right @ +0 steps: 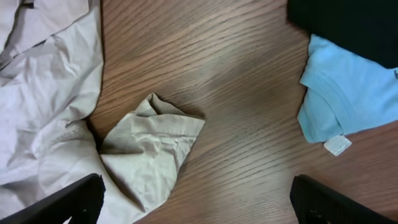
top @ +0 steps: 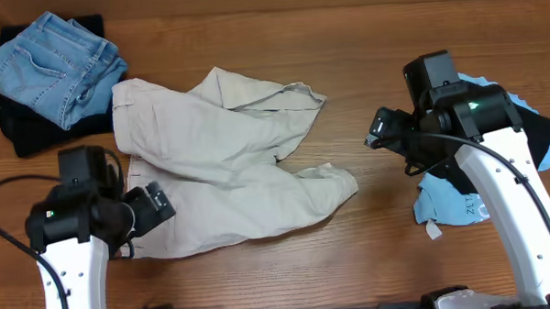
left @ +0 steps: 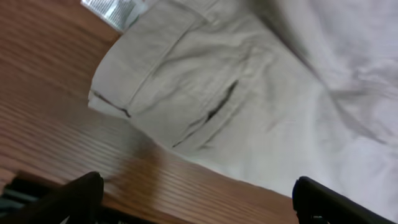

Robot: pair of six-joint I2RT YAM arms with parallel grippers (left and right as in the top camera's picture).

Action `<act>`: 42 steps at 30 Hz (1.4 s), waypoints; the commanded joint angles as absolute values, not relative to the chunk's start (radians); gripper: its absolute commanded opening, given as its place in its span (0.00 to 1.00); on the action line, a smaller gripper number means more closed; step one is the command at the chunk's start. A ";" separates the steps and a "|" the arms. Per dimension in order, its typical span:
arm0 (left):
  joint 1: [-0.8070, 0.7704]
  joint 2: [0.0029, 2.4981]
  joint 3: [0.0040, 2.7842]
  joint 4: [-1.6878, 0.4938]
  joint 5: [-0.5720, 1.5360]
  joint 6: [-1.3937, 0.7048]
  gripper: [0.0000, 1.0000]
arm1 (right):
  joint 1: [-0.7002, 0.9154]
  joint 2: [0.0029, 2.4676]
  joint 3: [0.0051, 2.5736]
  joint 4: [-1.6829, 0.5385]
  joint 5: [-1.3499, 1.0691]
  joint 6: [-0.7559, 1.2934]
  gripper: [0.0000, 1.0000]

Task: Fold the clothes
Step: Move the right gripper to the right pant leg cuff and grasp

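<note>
The clothes, pale beige trousers (top: 211, 166), lie crumpled across the middle of the table. In the left wrist view I see their waistband corner and a pocket slit (left: 217, 109), with a white label (left: 115, 9) at the top. My left gripper (top: 162, 202) hovers at the trousers' near left edge, open and empty (left: 199, 205). My right gripper (top: 373, 134) hangs right of the trousers, open (right: 196, 202) above bare wood beside a folded-over leg end (right: 149, 149); nothing is between its fingers.
Folded blue jeans (top: 56, 66) rest on a black garment (top: 26, 126) at the back left. A light blue shirt (top: 451, 203) (right: 348, 93) and a dark garment (top: 531, 127) (right: 348, 25) lie under the right arm. The table's front edge runs along the bottom of the overhead view.
</note>
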State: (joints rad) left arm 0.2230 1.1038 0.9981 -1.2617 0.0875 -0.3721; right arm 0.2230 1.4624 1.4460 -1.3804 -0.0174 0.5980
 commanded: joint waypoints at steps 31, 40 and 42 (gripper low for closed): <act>0.451 1.576 0.826 -0.859 0.144 -0.284 0.22 | 0.223 1.443 0.954 -0.944 -0.360 0.627 0.92; 0.451 1.576 0.826 -0.855 0.177 -0.284 0.04 | 0.223 1.470 0.793 -0.688 -0.369 0.655 0.88; 0.451 1.576 0.826 -0.855 0.176 -0.283 0.04 | 0.223 1.487 0.786 -0.635 -0.369 0.654 0.88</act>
State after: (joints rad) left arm 0.4461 1.5700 0.8364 -0.8570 0.1692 -0.2890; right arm 0.2230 1.4639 0.7975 -0.6853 -0.3595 0.6518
